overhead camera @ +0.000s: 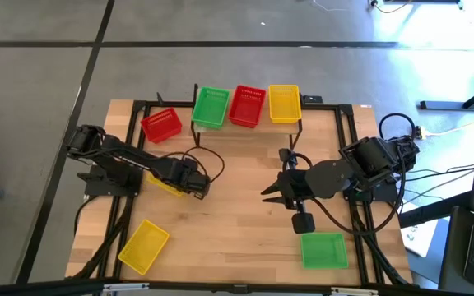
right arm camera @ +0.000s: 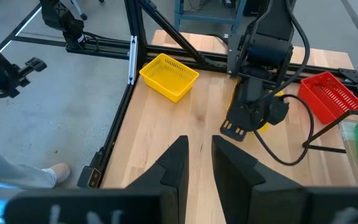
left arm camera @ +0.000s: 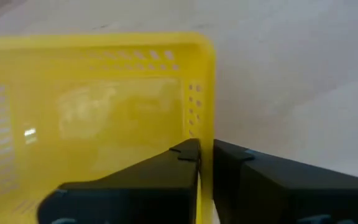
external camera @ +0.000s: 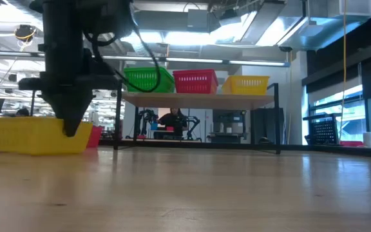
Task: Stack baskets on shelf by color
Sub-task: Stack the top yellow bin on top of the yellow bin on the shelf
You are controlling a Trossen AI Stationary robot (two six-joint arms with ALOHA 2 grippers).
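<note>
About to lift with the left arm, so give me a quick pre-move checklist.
1. Left gripper jaws shut on held basket's wall: ok.
2. Held basket off the table: not ok, it looks to rest on it.
3. Shelf's yellow basket open on top: ok.
4. Right gripper out of the route to it: cannot tell; it hangs mid-table.
5. Loose red basket apart from the left arm: ok.

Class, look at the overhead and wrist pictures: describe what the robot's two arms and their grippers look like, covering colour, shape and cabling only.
Both arms are black, jointed and blocky. The left arm trails a thin black cable looping beside its wrist. The right arm has a bulky dark base with black and white cables beside it. The left gripper and the right gripper each have two flat, matte black, wedge-shaped fingers. No markings are readable.
</note>
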